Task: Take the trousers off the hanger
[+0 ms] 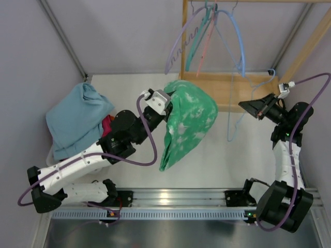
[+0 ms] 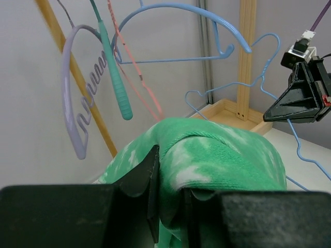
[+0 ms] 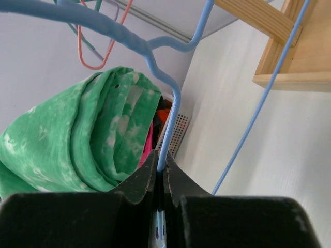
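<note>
**Trousers look off the hanger, both arms gripping**

Progress: the trousers (image 1: 189,121) hang bunched in the air over the table, mid-scene, left of the hanger (image 3: 176,103) and apart from it. No cloth shows on the hanger wire in any view, so I judge the removal itself done, or nearly so. What seems left is putting the trousers down somewhere and letting go, and maybe parking the hanger.

Tools: the left gripper (image 2: 169,181) is clamped on a thick fold of the green cloth, with fabric bulging over both fingers. The right gripper (image 3: 161,165) is pinched tight on the thin pale blue wire, and the wire runs up out of its closed jaws. That hanger is held on the right side of the table, beside the wooden rack (image 1: 227,88).

Containers: a white perforated basket (image 3: 175,132) sits at the far left. A light blue-teal garment (image 1: 77,121) is heaped on top of it and drapes over the side. A magenta garment (image 1: 107,125) peeks out beside that. An orange scrap shows in the right wrist view, but I cannot tell what it is. No green cloth is in the basket.

The rack rail carries a lilac hanger (image 1: 176,51), a teal hanger (image 1: 199,41) and a thicker blue hanger (image 1: 239,41), all bare.
</note>
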Robot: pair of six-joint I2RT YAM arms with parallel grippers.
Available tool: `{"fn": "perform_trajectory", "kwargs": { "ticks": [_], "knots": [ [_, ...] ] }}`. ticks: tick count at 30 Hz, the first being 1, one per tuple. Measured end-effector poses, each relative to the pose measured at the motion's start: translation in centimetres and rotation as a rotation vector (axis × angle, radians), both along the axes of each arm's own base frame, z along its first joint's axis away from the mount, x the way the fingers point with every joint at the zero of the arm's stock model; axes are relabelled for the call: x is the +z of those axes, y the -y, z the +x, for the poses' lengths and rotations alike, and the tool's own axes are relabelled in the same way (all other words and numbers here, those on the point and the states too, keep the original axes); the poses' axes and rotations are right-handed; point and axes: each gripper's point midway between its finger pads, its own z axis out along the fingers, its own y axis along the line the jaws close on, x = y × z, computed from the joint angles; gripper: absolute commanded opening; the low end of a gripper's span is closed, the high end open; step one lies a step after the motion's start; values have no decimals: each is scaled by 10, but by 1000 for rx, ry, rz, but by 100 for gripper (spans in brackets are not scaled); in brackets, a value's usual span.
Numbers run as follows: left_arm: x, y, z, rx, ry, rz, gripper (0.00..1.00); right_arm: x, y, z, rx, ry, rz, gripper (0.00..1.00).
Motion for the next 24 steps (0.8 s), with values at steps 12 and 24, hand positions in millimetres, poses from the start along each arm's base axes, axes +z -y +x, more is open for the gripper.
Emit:
{"fn": "perform_trajectory", "kwargs": {
  "ticks": [12,24],
  "knots": [
    [-24,-91,49,147,-264,-113,0,-7,6,11,-23,-40,-9,0],
    [29,-237,58,482,-283,-383,0,0,7,22,-28,-23,-45,0]
  ]
}}
